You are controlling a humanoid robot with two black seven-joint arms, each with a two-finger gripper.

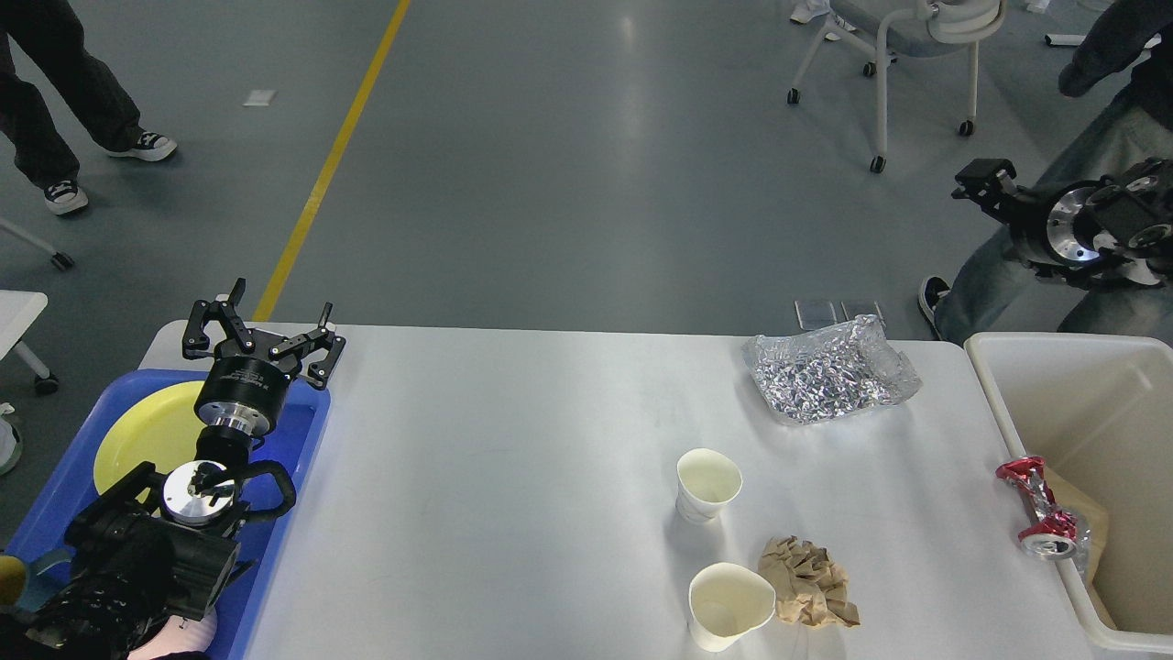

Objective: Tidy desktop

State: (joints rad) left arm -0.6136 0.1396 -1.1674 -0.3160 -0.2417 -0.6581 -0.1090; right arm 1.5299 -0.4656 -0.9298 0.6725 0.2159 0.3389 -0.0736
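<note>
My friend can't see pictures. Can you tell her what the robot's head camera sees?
A big white desktop holds two paper cups, a crumpled brown paper and a foil wrapper. The left pincer hovers open over a blue tray with a yellow plate; the right pincer is raised beyond a bin with a crushed red can.

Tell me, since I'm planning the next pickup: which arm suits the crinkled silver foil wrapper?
Probably the right: its gripper hangs beyond the desktop's right end, nearer the crinkled silver foil wrapper. The left gripper sits far left.
</note>
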